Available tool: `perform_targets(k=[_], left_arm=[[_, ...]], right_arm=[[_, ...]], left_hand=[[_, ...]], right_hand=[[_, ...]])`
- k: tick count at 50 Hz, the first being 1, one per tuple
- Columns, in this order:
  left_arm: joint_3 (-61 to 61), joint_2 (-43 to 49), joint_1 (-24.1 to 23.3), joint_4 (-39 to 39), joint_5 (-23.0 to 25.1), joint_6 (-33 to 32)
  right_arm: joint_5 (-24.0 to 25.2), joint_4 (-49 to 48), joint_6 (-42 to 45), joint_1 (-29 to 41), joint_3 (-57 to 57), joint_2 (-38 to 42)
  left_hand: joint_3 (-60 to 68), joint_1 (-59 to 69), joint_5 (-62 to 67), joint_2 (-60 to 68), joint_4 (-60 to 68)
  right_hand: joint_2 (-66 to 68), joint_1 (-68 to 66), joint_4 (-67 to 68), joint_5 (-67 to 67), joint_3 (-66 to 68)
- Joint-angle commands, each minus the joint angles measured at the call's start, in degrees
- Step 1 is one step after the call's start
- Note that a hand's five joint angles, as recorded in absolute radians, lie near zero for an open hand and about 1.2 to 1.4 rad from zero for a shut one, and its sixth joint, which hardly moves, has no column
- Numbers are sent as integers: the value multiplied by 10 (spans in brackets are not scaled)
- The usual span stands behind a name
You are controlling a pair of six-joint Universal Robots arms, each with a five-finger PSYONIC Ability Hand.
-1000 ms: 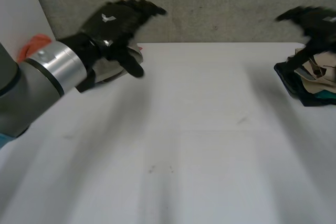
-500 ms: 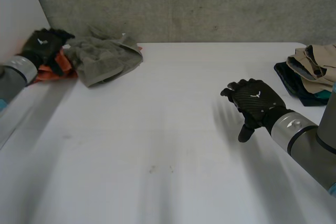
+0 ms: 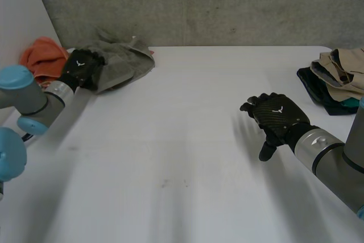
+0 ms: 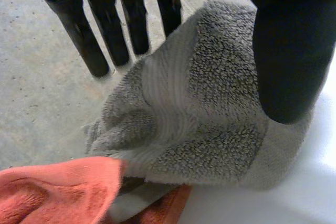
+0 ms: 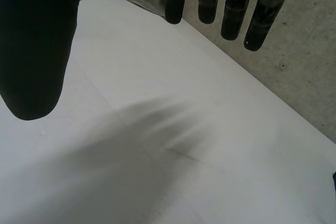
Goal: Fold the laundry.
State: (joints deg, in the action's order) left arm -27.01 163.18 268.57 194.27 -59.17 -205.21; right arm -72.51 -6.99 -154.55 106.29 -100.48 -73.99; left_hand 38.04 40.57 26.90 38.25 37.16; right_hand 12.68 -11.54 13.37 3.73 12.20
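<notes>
Where a clock face is laid on the table [image 3: 187,152] in the head view, with twelve o'clock at the far wall [image 3: 227,4]:

Left hand [image 3: 81,68]: at ten o'clock, on the near edge of the grey towel [image 3: 122,61]. It is open. In the left wrist view its straight fingers [image 4: 105,45] reach past the towel's edge [image 4: 210,103] and its thumb [image 4: 289,51] is spread over the pile. Nothing is pinched.

Right hand [image 3: 278,116]: at three o'clock, over bare table, well apart from any cloth. It is open and empty. In the right wrist view its fingers [image 5: 173,3] are straight and its thumb [image 5: 31,51] is held wide.

Grey towel: crumpled in a heap at ten to eleven o'clock, by the far edge of the table.

Orange cloth [image 3: 41,52]: bunched at ten o'clock, just to the left of the left hand. It touches the grey towel and partly lies under it [image 4: 52,187].

Stack of folded clothes [image 3: 338,81]: at two o'clock on the table's edge, beige pieces on top of dark and teal ones.
</notes>
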Motion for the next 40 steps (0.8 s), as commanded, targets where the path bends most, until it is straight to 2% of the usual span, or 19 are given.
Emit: perform_targets(k=[1, 3, 7, 8, 11, 14, 18, 19, 21, 22, 25, 26, 27, 30, 33, 37, 40], left_arm=[[6, 8, -27, 17, -14, -6], [-14, -14, -37, 31, -26, -10], [-132, -134, -52, 75, -68, -11], [-193, -188, -59, 102, -79, -6], [-283, -270, -72, 140, -85, 2], [-401, -369, -117, 159, -84, 39], [-529, -475, -174, 155, -81, 132], [-576, -510, -192, 155, -78, 176], [-619, -542, -211, 157, -75, 219], [-657, -562, -236, 159, -74, 263], [-689, -560, -270, 160, -70, 307], [-699, -552, -297, 161, -67, 328], [-700, -546, -310, 161, -63, 336], [-697, -539, -355, 162, -56, 336], [-688, -541, -354, 160, -60, 336], [-676, -563, -312, 157, -61, 329], [-675, -591, -261, 157, -61, 320]], right_arm=[[0, -1, 4, -2, 0, 1], [-1, -1, 5, -2, 0, 1], [1, -2, 5, -1, 3, 0], [0, -2, 5, -2, 5, -1], [-1, -1, 5, -2, 11, -5], [-2, -1, 5, -3, 19, -8], [-4, 0, 5, -3, 31, -11], [-4, 0, 5, -3, 34, -13], [-4, 0, 5, -3, 37, -15], [-4, 0, 5, -3, 41, -16], [-4, -1, 5, -2, 48, -16], [-4, -1, 5, -1, 53, -16], [-4, -1, 5, -1, 56, -15], [-4, -1, 5, 0, 64, -13], [-4, -2, 5, 0, 67, -10], [-3, -2, 6, 3, 70, -9], [2, -1, 5, 4, 71, -9]], left_hand=[[420, 394, 431, 417, 428], [420, 394, 431, 417, 428], [420, 394, 431, 417, 428], [420, 394, 431, 417, 428], [420, 394, 431, 417, 428], [420, 394, 431, 417, 428], [420, 394, 431, 417, 428], [420, 394, 431, 417, 428], [420, 394, 431, 417, 428], [420, 394, 431, 417, 428], [420, 394, 431, 417, 428], [262, 236, 273, 259, 270], [162, 136, 173, 160, 171], [-30, -56, -19, -32, -21], [-280, -306, -269, -283, -272], [-273, -299, -262, -275, -264], [-268, -294, -257, -270, -259]], right_hand=[[-27, 15, -34, -37, -22], [-27, 15, -34, -37, -22], [-27, 15, -34, -37, -22], [-27, 15, -34, -37, -22], [-27, 15, -34, -37, -22], [-27, 15, -34, -37, -22], [-27, 15, -34, -37, -22], [-27, 15, -34, -37, -22], [-27, 15, -34, -37, -22], [-27, 15, -34, -37, -22], [-27, 15, -34, -37, -22], [-27, 15, -34, -37, -22], [-27, 15, -34, -37, -22], [-27, 15, -34, -37, -22], [-27, 15, -34, -37, -22], [-27, 15, -34, -37, -22], [-27, 15, -34, -37, -22]])
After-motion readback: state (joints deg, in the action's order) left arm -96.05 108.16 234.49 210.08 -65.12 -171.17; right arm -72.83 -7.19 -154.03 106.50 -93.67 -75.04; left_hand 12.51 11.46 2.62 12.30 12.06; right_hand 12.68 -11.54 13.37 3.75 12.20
